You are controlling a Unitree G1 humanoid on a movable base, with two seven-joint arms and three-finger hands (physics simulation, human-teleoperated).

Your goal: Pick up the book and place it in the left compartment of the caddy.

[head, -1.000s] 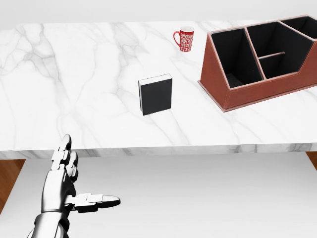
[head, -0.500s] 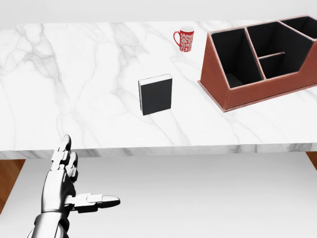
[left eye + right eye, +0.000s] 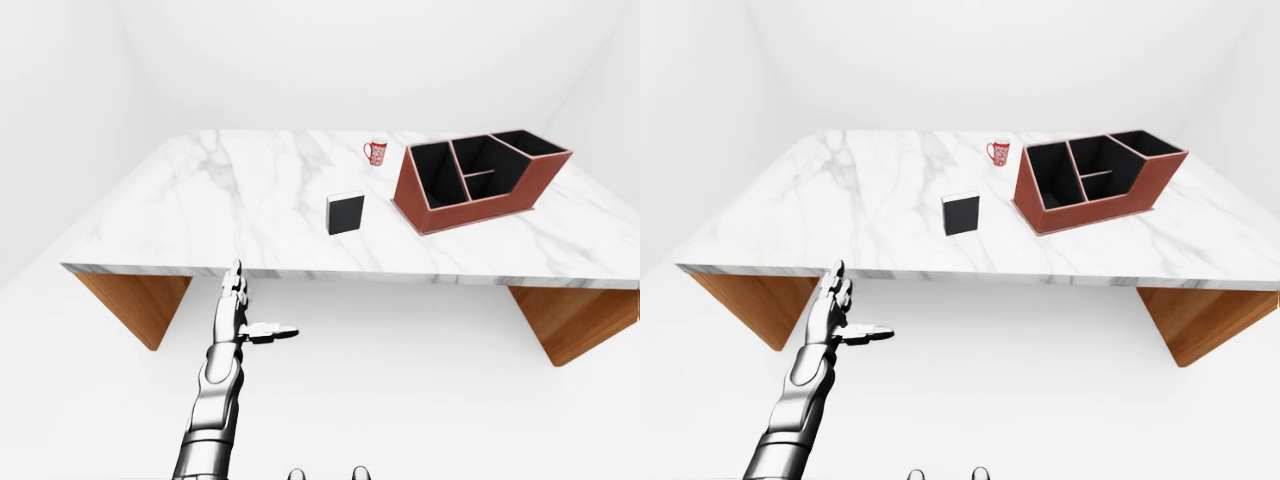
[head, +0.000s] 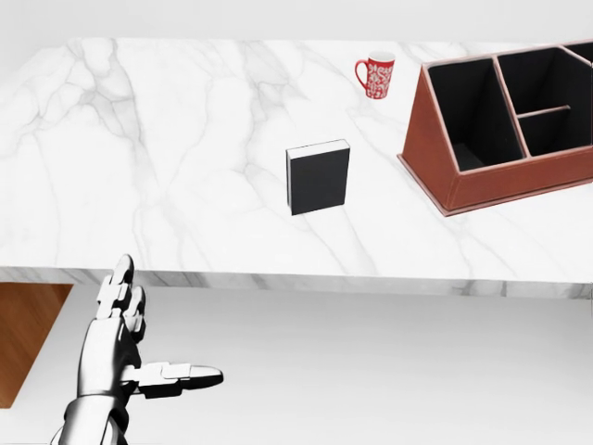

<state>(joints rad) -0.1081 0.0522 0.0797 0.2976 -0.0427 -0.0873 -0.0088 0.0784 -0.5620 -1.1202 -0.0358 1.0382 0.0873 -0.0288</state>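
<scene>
Compared with half a second ago, the whole head view has shifted: table edge, book, mug and caddy all sit further right and slightly lower or higher together, while keeping their spacing to one another. This reads as camera or base motion, not motion of the things. The robot's metallic left hand point(image 4: 125, 357) holds the same spot at lower left of the head view, below the table edge, fingers spread and thumb out, grasping nothing. The right hand shows in no view.

Judgement: the reach has not begun; the robot appears to be repositioning, and the book is untouched.

Location of task thing: the small black hardcover book with white page edges point(image 4: 318, 177) stands upright at the centre of the white marble table top point(image 4: 139, 167), well apart from the hand and left of the caddy, not touching it.

Count:
- books: one
- red-brown leather caddy with black-lined compartments point(image 3: 480, 180): one; its left compartment point(image 4: 468, 116) appears empty
- red patterned mug point(image 4: 376, 75): one, in the upper part of the view, between book and caddy
- hands in view: one
</scene>
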